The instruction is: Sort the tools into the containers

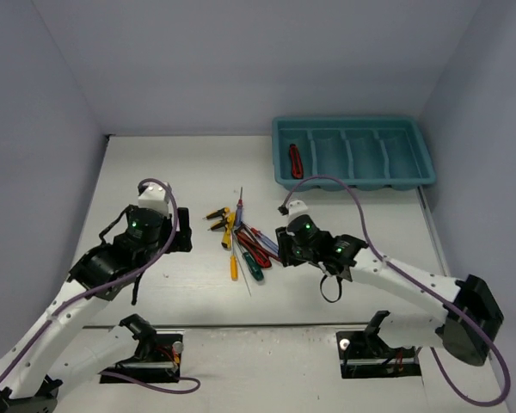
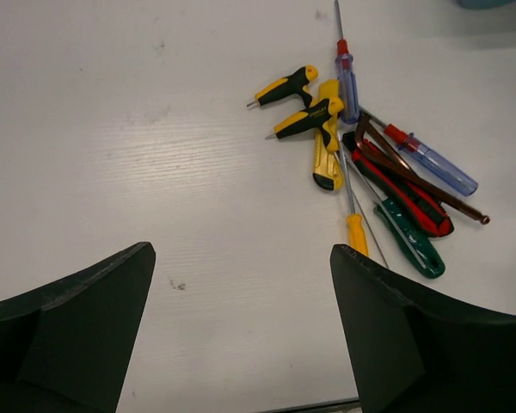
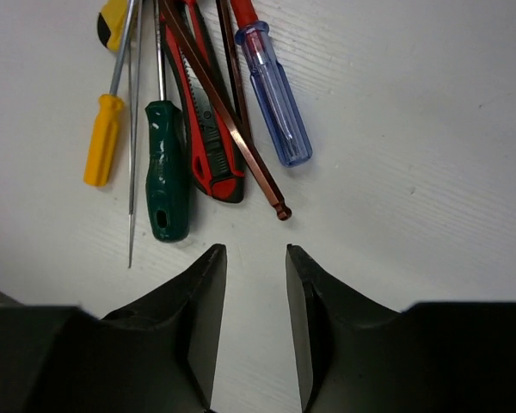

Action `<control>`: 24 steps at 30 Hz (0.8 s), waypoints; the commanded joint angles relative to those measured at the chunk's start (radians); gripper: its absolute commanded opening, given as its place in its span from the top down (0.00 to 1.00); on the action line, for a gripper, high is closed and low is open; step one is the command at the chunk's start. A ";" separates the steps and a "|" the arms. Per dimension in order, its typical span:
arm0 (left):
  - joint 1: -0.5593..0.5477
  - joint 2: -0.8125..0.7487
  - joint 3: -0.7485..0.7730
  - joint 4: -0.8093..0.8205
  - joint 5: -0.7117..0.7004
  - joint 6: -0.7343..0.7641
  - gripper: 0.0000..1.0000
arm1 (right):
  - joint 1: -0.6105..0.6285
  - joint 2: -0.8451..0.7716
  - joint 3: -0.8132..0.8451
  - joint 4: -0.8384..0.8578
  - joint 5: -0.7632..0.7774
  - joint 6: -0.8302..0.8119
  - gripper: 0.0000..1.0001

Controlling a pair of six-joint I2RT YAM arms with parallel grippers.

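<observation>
**TOOL PILE MID-TABLE, BOTH GRIPPERS EMPTY**

**1. Tools.** A loose, overlapping pile of small hand tools (image 1: 241,241) lies mid-table, between the two arms and well apart from the tray.

**2. Top view only.** The rectangular teal plastic tray (image 1: 353,121) sits at the far right of the white table (image 1: 172,172). It has four long compartments side by side. A red-and-black tool (image 1: 295,161) lies in the leftmost one. Individual tools in the pile are small but can be told apart here.

**3. Left wrist view.** Shows the whole pile:
- two yellow-black T-handles (image 2: 284,89)
- a translucent blue plastic screwdriver (image 2: 347,82)
- a brown metal hex key (image 2: 417,179) laid across a red-black handled tool (image 2: 404,196); type unclear

**4. Right wrist view.** Shows the near ends only; far ends are cut off by the frame:
- a green moulded screwdriver handle (image 3: 168,172)
- a small yellow screwdriver handle (image 3: 103,142)
- a thin bare steel shaft (image 3: 133,172)

The hex key has a ball tip.

**5. Grippers.**
- The left gripper (image 2: 241,327) has black fingers set wide apart, w/ nothing held, over bare table beside the pile.
- The right gripper (image 3: 254,318) has a narrow gap w/ nothing in it, and its tips are near the hex key's ball tip.
</observation>
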 commanded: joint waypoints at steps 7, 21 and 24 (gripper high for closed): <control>0.002 -0.034 0.092 -0.076 0.017 -0.016 0.19 | 0.101 0.265 0.121 0.185 0.121 0.032 0.73; 0.002 -0.009 0.098 -0.085 0.049 0.003 0.19 | 0.133 0.363 0.115 0.232 0.105 0.054 0.78; 0.002 -0.001 0.094 -0.083 0.054 0.005 0.19 | 0.136 0.373 0.105 0.242 0.110 0.067 0.78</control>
